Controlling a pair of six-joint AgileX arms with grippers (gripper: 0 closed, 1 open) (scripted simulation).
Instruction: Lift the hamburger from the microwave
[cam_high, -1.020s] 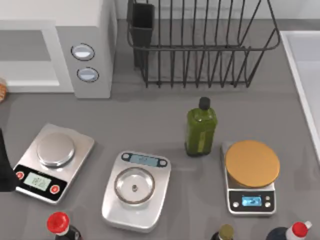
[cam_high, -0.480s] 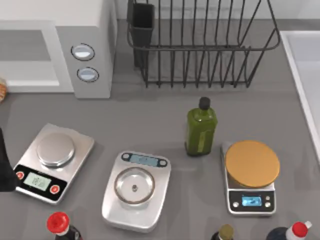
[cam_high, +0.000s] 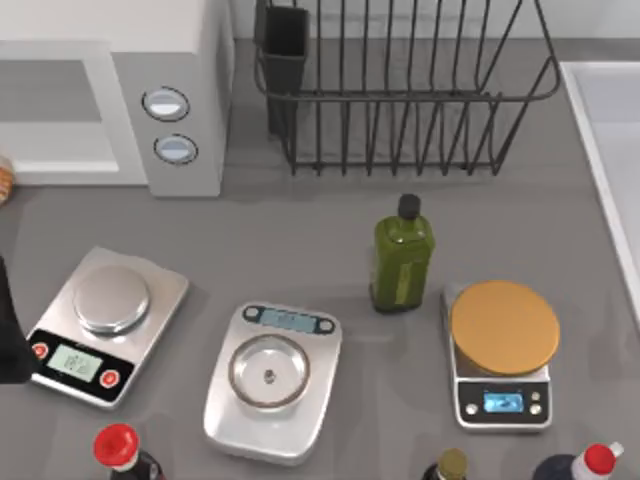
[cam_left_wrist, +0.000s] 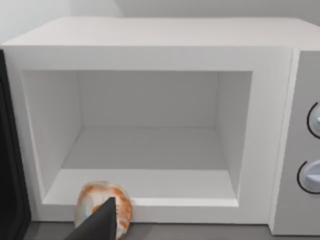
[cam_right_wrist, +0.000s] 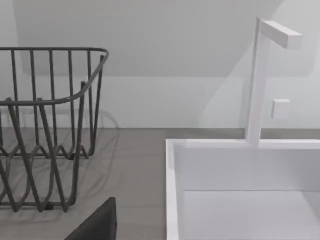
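Left gripper (cam_left_wrist: 97, 225): one dark finger in the left wrist view, lying across the hamburger (cam_left_wrist: 100, 202); whether the fingers are spread or pinching cannot be told. Hamburger sits in front of the microwave (cam_left_wrist: 150, 55), outside the cavity's open edge beside the door side. Right gripper (cam_right_wrist: 97, 222) parked facing the dish rack (cam_right_wrist: 50, 125) and sink (cam_right_wrist: 240, 170)

One microwave (cam_high: 110, 95) with two dials (cam_high: 166, 104), far left. One hamburger (cam_left_wrist: 102, 211) in front of it. Three kitchen scales (cam_high: 272, 380) across the near table. One dish rack (cam_high: 400, 85), far centre. One green bottle (cam_high: 402, 258). Three bottle tops (cam_high: 116, 445) along the near edge. One sink (cam_right_wrist: 240, 190), right.
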